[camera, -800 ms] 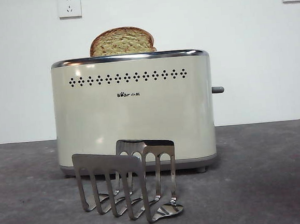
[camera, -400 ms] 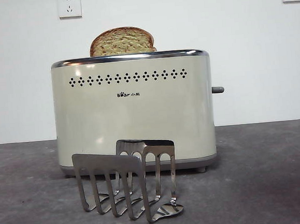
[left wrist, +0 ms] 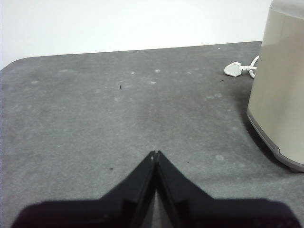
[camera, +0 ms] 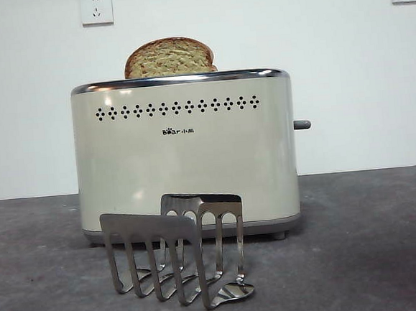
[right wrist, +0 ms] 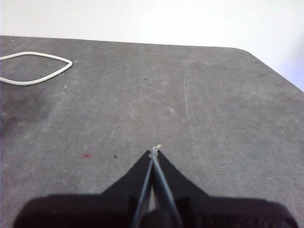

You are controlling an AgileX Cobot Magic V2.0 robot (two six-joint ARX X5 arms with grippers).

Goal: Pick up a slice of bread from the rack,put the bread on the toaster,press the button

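Before toaster (camera: 186,157), empty rack (camera: 176,252), wall sockets (camera: 96,7)

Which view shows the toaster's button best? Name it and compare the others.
The front view: the button sticks out in clear profile from the narrow side of the toaster. The left wrist view catches only a lower corner of the toaster, no button. The right wrist view shows just table and a white cord.

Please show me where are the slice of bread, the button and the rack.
slice of bread (camera: 169,58), front view, middle of speckled crumb.
button (camera: 302,125), front view, grey stub.
rack (camera: 150,228), front view, nearest divider plate.
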